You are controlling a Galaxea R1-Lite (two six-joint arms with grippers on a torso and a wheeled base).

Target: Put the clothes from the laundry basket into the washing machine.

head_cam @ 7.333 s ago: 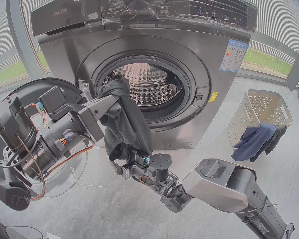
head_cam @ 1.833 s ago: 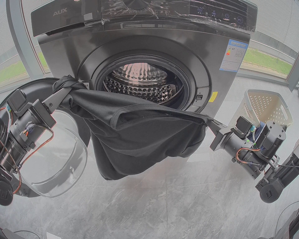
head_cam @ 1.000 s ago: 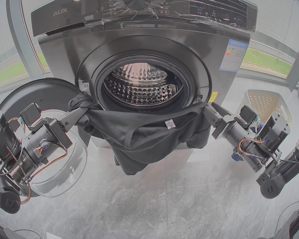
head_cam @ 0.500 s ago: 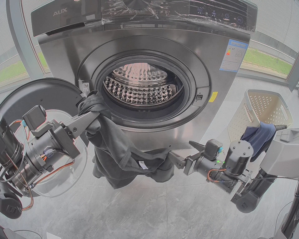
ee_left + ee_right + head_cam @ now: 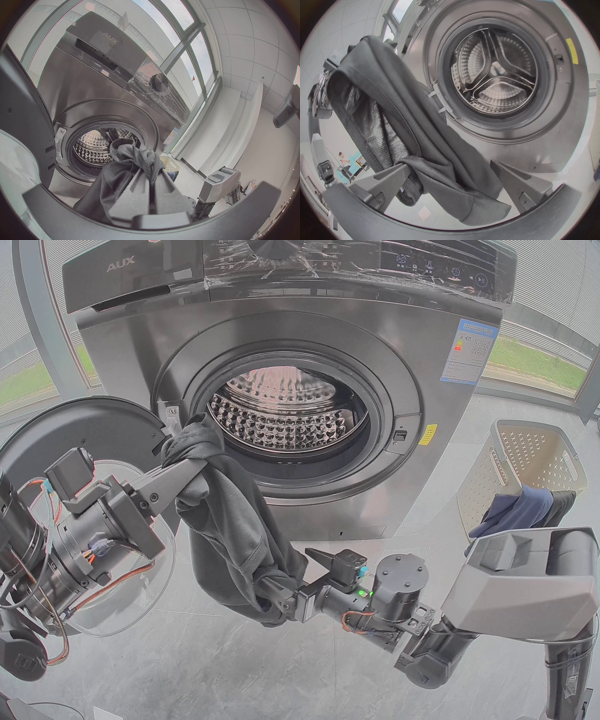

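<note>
Dark grey garment (image 5: 237,534): hangs in the air in front of the washing machine (image 5: 406,334), below and to the left of the drum (image 5: 281,409) opening, all of it outside the drum.

Left gripper (image 5: 199,464): fingers clamped together on a bunched top corner of the garment, held just in front of the left rim of the machine's opening. The cloth falls from this point down toward the floor.

Right gripper (image 5: 287,570): low in front of the machine, under the opening, at the garment's bottom edge. Fingers spread wide apart. In the right wrist view a fold of the hem drapes over one finger (image 5: 384,184) and the other finger stands clear of the cloth.

Door (image 5: 81,427): swung fully open to the left of the machine.

Laundry basket (image 5: 500,471): on the floor to the right of the machine, standing upright with its mouth facing up. A blue garment (image 5: 515,512) and a black garment (image 5: 562,502) hang over its near rim, side by side.
</note>
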